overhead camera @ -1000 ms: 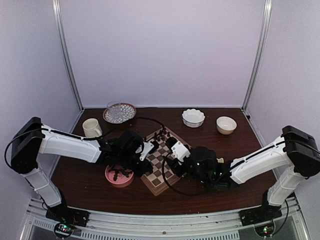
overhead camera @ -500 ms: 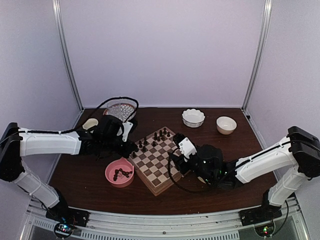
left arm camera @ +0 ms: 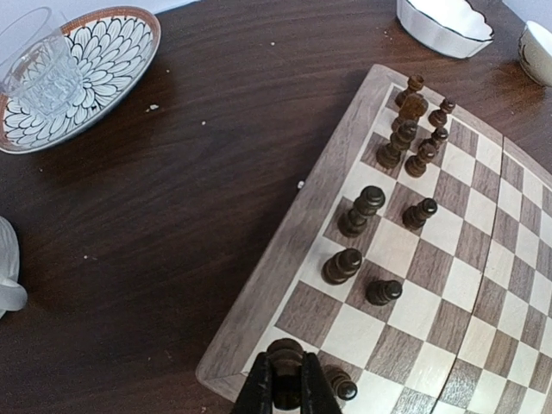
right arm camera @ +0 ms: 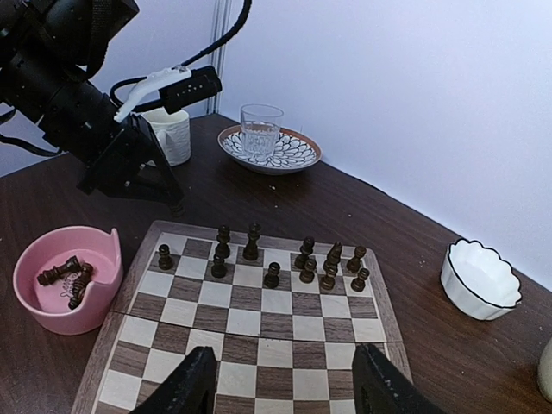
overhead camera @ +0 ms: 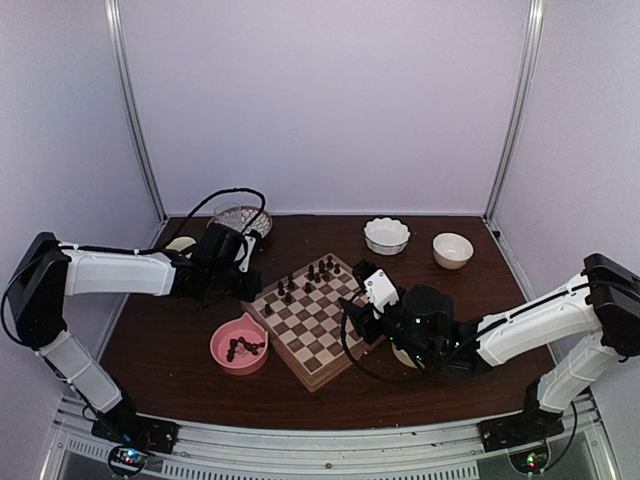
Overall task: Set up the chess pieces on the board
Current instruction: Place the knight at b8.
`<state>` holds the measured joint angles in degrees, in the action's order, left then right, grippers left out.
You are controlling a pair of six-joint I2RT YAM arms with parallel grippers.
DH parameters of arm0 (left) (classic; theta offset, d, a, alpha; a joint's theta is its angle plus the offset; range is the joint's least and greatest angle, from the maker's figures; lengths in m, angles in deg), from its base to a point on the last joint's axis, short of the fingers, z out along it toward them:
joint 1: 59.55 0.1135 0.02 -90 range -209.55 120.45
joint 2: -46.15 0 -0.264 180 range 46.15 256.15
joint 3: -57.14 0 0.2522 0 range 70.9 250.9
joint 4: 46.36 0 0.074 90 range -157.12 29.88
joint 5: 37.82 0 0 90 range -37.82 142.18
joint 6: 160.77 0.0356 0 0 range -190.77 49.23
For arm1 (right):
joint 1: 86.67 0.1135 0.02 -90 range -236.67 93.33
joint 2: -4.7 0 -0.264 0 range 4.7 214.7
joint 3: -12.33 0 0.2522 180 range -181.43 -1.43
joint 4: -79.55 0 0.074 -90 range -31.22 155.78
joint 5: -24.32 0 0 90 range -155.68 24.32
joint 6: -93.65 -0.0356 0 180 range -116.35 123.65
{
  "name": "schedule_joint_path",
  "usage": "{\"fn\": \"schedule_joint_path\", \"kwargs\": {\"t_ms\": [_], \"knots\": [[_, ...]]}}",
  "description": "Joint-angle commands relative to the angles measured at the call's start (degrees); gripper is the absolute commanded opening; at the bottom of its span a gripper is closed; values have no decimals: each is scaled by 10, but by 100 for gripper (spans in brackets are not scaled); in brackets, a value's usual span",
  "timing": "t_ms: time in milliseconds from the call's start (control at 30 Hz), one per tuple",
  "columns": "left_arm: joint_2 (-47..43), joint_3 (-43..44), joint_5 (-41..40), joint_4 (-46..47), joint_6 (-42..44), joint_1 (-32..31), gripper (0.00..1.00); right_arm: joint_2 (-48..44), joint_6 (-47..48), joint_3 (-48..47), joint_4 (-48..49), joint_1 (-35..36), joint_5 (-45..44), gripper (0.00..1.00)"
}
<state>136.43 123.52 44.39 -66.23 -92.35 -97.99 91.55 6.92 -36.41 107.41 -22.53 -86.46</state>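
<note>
Pale walls [overhead camera: 320, 100] close you in on three sides of a dark wooden table [overhead camera: 180, 385]. The board [overhead camera: 315, 345] lies mid-table, turned so one corner points at you. Bare wood runs from its left border to the patterned plate [left arm camera: 103, 60] carrying a glass [left arm camera: 43, 73] in the far-left corner. The white fluted bowl [overhead camera: 386, 235] and cream bowl [overhead camera: 452, 250] stand well apart from the board at the back right. The pink bowl [overhead camera: 238, 345], with a few dark pieces in it, sits just beside the board's near-left edge, so room is tight there.

Your left gripper [left arm camera: 286, 388] hangs over the board's left corner, fingers pinched on a dark piece [left arm camera: 285, 355]. Your right gripper [right arm camera: 285, 362] hovers over the opposite edge, fingers apart with nothing between them. The chess pieces [right arm camera: 253, 241] already standing crowd the two rows along the far-left border; the rows under your right gripper show only checks
</note>
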Motion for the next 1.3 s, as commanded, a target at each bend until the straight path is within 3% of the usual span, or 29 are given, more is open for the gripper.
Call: {"fn": "schedule_joint_path", "kwargs": {"t_ms": [0,367,1267], "knots": [[27,50,5,-2,4,1,1,4,8,2,7,-3,5,56],[85,81,37,-9,13,1,1,2,10,-1,3,-3,10,56],[113,91,40,-35,16,1,7,-3,7,0,-1,-3,20,56]]}}
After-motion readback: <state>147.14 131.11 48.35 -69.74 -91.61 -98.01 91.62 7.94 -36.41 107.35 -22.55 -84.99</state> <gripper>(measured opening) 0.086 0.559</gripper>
